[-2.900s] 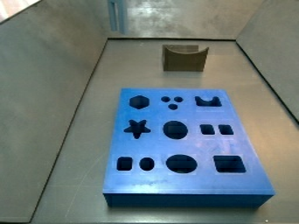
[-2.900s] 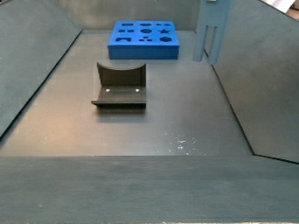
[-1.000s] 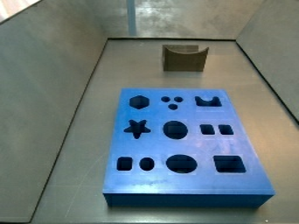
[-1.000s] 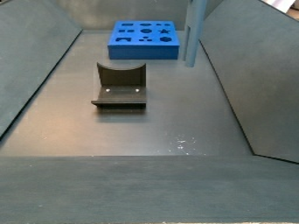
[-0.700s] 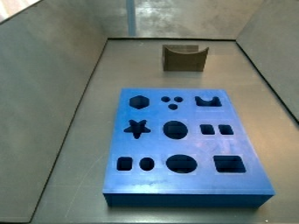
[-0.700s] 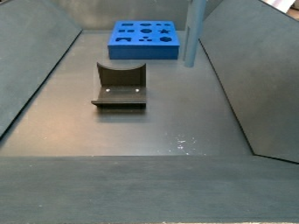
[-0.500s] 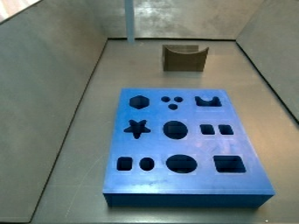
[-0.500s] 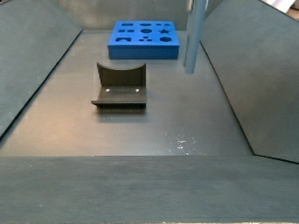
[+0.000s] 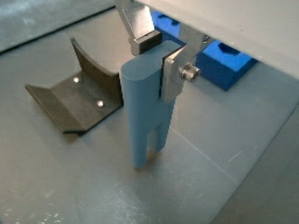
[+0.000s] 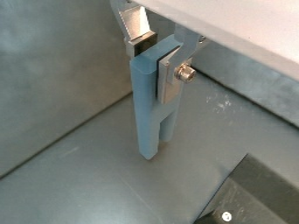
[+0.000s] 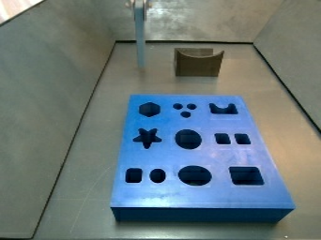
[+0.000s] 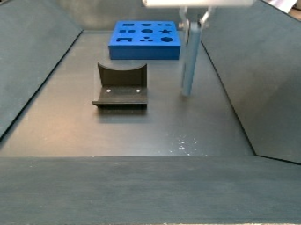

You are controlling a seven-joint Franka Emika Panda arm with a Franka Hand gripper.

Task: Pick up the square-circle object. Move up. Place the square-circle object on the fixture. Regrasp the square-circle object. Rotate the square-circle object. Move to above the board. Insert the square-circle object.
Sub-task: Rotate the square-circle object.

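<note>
My gripper [image 9: 158, 54] is shut on the upper end of the square-circle object [image 9: 146, 114], a slim pale blue peg hanging upright. Both wrist views show the silver fingers [image 10: 172, 66] clamping its flat sides. In a side view the square-circle object [image 12: 189, 57] stands to the right of the fixture [image 12: 120, 86], with its lower end close to the floor. I cannot tell whether it touches. The fixture's [image 9: 70, 92] curved notch holds nothing. The blue board [image 12: 147, 39] with its shaped holes lies beyond the fixture. The other side view has the peg [image 11: 139, 28] left of the fixture [image 11: 197, 62].
Sloping grey walls [image 12: 253, 79] enclose the floor on both sides. The board [image 11: 194, 155] fills the near half of the floor in a side view. A corner of the fixture [image 10: 263, 197] shows in a wrist view.
My gripper has come down with the peg in it, and has drifted slightly sideways towards the fixture. The fixture and board have not moved.
</note>
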